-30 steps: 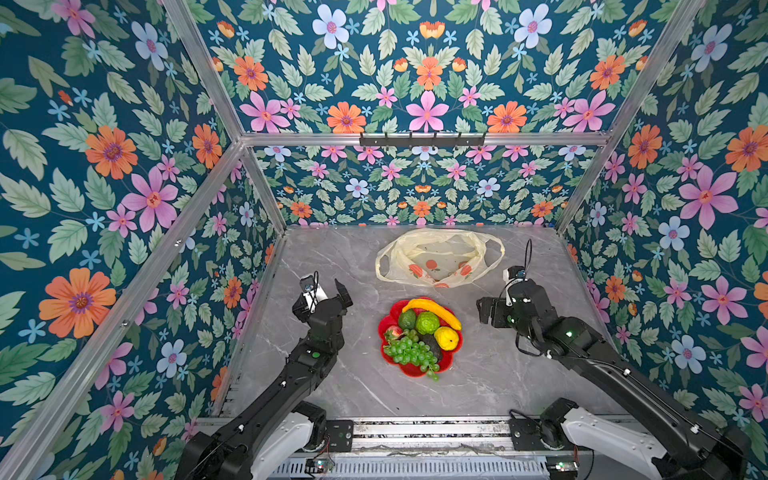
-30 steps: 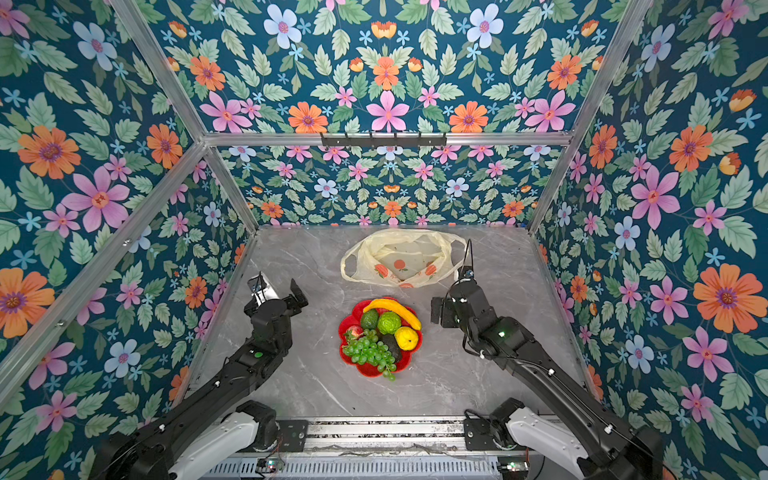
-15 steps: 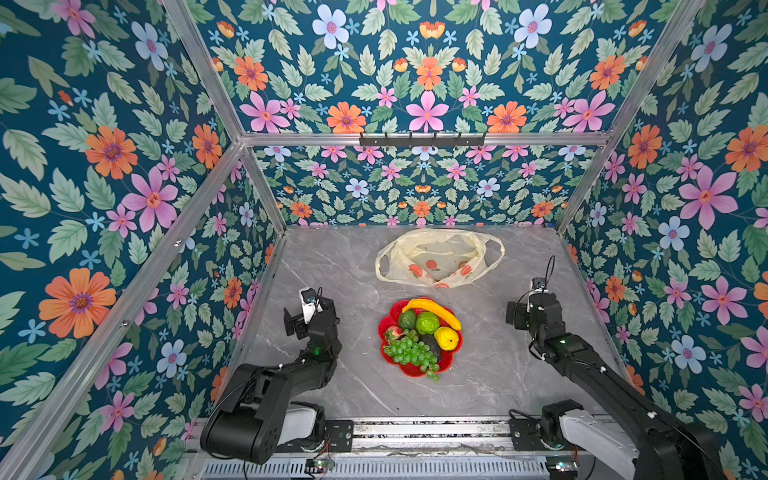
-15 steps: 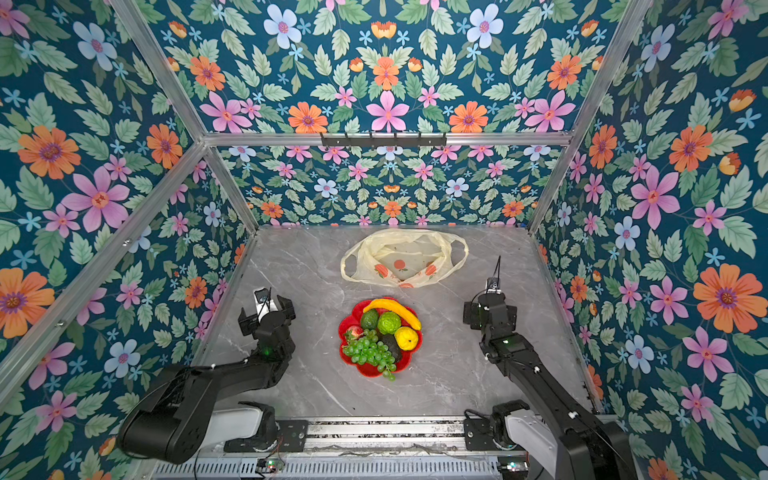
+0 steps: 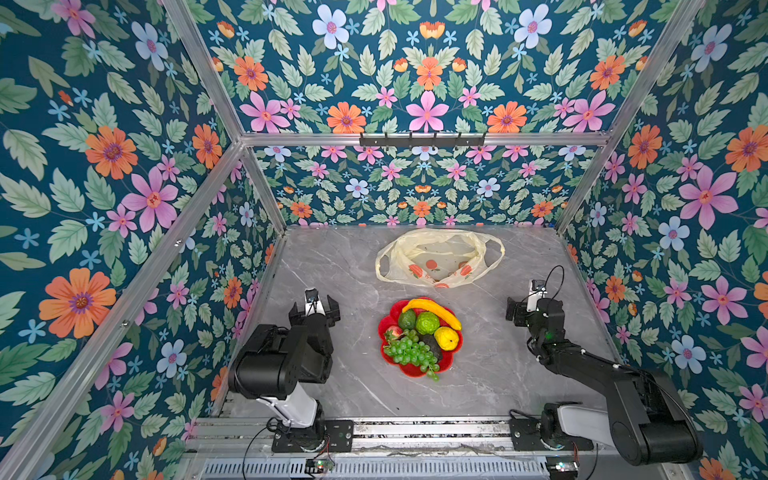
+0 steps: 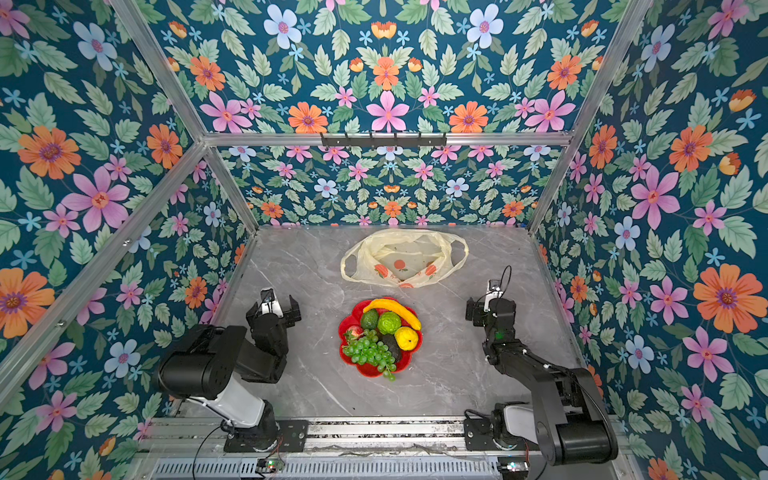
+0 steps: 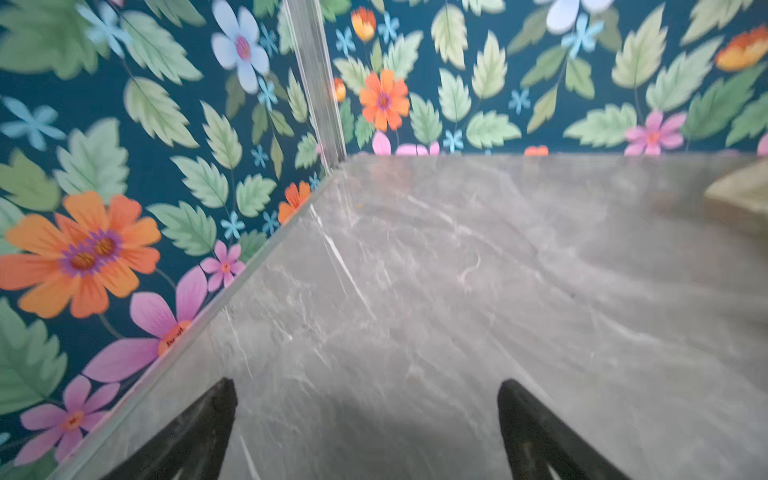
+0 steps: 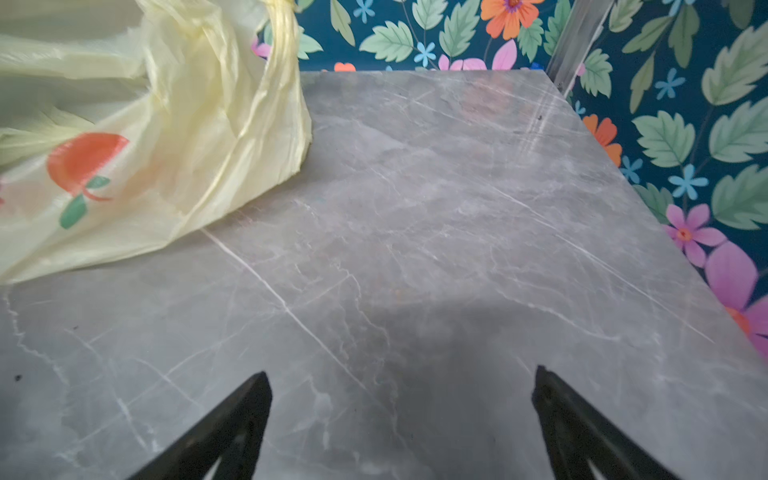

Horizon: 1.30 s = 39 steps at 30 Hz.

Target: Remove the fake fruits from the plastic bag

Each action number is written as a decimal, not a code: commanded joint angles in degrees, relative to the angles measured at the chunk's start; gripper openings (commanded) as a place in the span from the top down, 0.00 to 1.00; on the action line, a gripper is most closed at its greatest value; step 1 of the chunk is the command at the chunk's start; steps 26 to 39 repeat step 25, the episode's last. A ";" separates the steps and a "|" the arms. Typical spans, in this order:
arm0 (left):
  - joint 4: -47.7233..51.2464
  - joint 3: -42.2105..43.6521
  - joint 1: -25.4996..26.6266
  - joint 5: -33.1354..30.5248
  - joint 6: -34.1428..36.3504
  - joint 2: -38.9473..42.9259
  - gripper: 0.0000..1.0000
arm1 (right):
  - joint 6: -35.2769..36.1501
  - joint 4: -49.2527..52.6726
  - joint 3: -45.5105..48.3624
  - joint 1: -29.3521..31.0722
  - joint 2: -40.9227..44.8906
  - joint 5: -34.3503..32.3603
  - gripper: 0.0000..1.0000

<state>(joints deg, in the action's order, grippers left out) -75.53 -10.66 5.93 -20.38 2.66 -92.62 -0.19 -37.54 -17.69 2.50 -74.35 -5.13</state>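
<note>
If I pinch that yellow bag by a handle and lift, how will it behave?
The plastic bag will probably hang limp and fold: it lies crumpled and collapsed on the table. It looks thin and translucent, so likely very light; a push may just bunch it. Its glossy film might slip from a loose pinch.

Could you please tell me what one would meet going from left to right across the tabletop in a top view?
left gripper → red plate holding the fake fruits → right gripper; the plastic bag overlaps the plate sideways, so it is left out.
</note>
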 commanded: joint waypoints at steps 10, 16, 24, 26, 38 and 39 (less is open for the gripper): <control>1.25 -4.71 -3.53 6.60 -3.72 -0.06 0.00 | -3.19 -12.20 -0.47 -4.18 -8.16 4.65 0.01; 1.73 -4.94 -3.50 6.78 -3.67 -0.13 0.00 | -3.24 -12.03 -0.50 -4.17 -8.10 4.60 0.01; 2.38 -5.14 -3.58 9.00 -3.07 -0.05 0.00 | -3.30 -12.03 -0.51 -4.17 -8.16 4.60 0.01; 1.84 -4.91 -3.12 8.67 -2.56 0.06 0.00 | -3.30 -12.03 -0.54 -4.17 -8.10 4.60 0.01; 1.84 -4.91 -3.12 8.67 -2.56 0.06 0.00 | -3.30 -12.03 -0.54 -4.17 -8.10 4.60 0.01; 1.84 -4.91 -3.12 8.67 -2.56 0.06 0.00 | -3.30 -12.03 -0.54 -4.17 -8.10 4.60 0.01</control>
